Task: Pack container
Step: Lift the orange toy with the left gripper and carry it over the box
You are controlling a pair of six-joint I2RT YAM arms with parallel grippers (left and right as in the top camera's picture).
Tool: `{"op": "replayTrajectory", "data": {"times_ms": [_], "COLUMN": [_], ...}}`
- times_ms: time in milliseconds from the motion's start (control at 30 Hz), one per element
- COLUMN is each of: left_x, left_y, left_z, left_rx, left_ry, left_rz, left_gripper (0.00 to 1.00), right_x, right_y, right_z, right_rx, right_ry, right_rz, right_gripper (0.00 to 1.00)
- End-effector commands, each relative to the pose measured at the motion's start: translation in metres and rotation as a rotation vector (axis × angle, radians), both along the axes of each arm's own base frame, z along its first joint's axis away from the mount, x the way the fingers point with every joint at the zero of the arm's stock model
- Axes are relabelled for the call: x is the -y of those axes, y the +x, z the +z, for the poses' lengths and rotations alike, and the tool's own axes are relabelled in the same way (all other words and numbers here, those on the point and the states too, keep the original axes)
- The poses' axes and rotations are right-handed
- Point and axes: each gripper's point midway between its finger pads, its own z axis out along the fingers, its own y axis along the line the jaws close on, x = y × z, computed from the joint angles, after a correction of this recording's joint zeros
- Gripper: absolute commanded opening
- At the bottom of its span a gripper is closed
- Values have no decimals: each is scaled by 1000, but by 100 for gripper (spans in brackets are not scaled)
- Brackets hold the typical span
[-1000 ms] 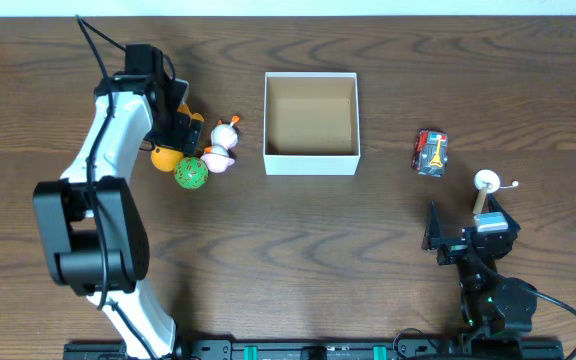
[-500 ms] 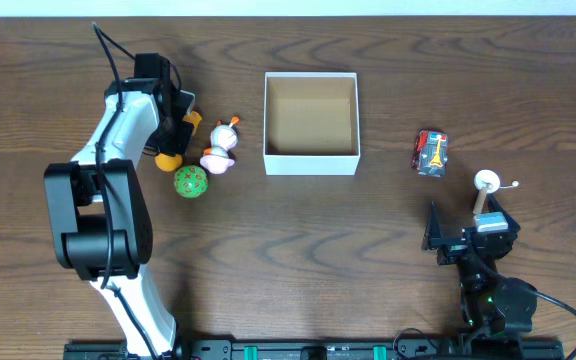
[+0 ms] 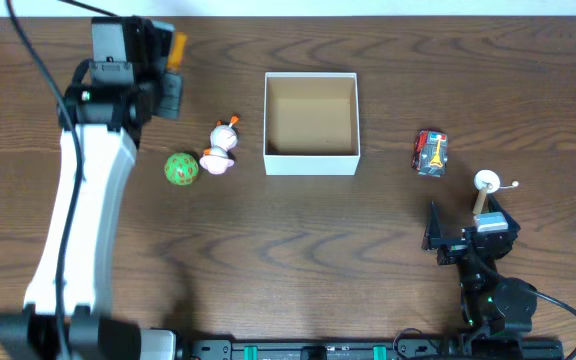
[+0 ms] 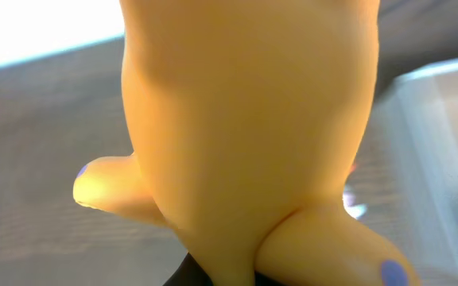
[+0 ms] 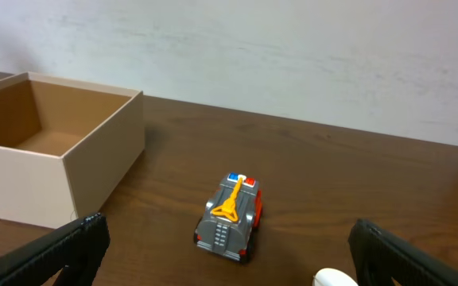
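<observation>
A small square open-top cardboard box (image 3: 311,162), white outside and brown inside, sits mid-table towards the far edge, while the left gripper (image 3: 172,70), far left, is closed on a smooth yellow-orange toy (image 4: 245,119) and the right gripper (image 5: 225,230), near right, gapes wide, holding nothing.

Container (image 3: 311,163): small square cardboard box, white outside, brown inside, open top facing up. Sits upright, flat on the table (image 3: 288,240), sides square to its edges, roughly 12 o'clock from centre.

no readable text or labels anywhere.
</observation>
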Motion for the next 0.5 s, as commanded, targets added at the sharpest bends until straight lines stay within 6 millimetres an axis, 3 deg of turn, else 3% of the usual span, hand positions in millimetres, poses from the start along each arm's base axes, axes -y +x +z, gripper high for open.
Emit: {"op": "replayTrajectory", "data": {"times_ms": [0,100,200,300,467], "left_x": [52,90,126,155,192], "left_y": [-13,-18,-21,-19,-6], "left_z": [38,52,48,32,-15], "left_rx": [87,115,92,44,-50], "left_ry": [-169,-295,-371,-425,-429], "left_rz": [-54,-41,-56,-50,-57], "left_gripper": [6,6,6,6,6], "right_x": [-2,-2,-2,-2,-2], "right_y": [0,0,0,0,0], "right_z": [0,0,0,0,0], "right_rx": [-1,-1,-1,-1,-1], "right_ry": [15,15,15,15,15], "right_rz": [9,9,9,9,9], "right_gripper": [99,99,99,99,99]}}
